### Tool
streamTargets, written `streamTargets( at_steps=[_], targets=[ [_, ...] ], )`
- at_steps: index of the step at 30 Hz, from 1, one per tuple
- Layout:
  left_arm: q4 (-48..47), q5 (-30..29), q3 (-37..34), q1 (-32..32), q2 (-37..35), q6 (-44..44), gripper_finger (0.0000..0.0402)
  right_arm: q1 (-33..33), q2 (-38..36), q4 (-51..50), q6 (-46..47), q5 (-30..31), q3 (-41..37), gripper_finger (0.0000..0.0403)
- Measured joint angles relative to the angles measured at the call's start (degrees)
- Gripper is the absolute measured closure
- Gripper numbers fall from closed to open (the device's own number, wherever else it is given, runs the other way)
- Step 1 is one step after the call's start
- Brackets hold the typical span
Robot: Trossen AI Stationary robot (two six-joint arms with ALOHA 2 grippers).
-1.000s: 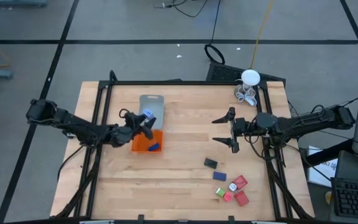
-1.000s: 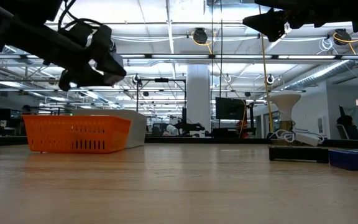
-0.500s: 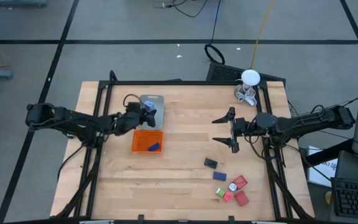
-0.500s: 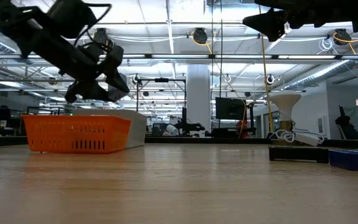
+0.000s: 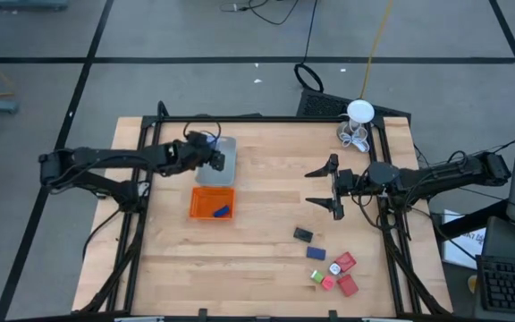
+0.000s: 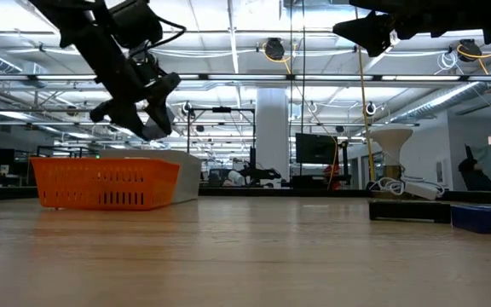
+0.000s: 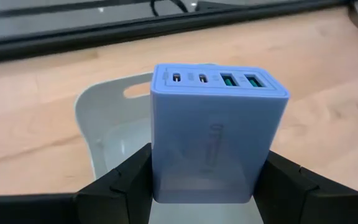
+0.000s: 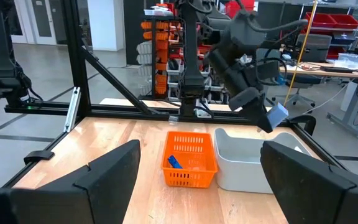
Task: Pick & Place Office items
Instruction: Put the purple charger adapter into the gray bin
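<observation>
The left claw hangs in the air over the grey tray, pinching a pale blue charger block between its two dark fingers. In the left wrist view the block's face shows a row of ports, two small ones and two with green inserts, and the grey tray lies right beneath it on the wooden table. From table height the claw is well above the tray rims, tilted downward, with the block's light corner just showing at its tip.

The grey tray sits toward the far left part of the table, and the orange tray touches its near side. A blue piece lies inside the orange tray, toward its near right corner; the right wrist view also shows it through the open top of the basket.

The right claw waits in the air near the right edge of the table, its fingers spread wide apart and nothing between them.

The remaining office items lie in a loose group toward the near right corner: a black piece closest to the middle, a blue block just beyond it, then a white piece, two red blocks, a pink one and a small green one, all close together.

At the far right corner stands a white round thing with wire loops.
</observation>
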Motion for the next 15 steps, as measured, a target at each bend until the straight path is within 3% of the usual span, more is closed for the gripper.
streamTargets(
  at_steps=[6, 15],
  targets=[
    [0.2, -0.1, 0.0, 1.2, 4.1, -6.2, 0.0185, 0.0, 0.0, 0.0, 0.0, 0.0, 0.0, 0.0083],
    [2.1, -0.7, 0.0, 1.4, 10.6, -8.8, 0.0185, 0.0, 0.0, 0.0, 0.0, 0.0, 0.0, 0.0083]
  ],
)
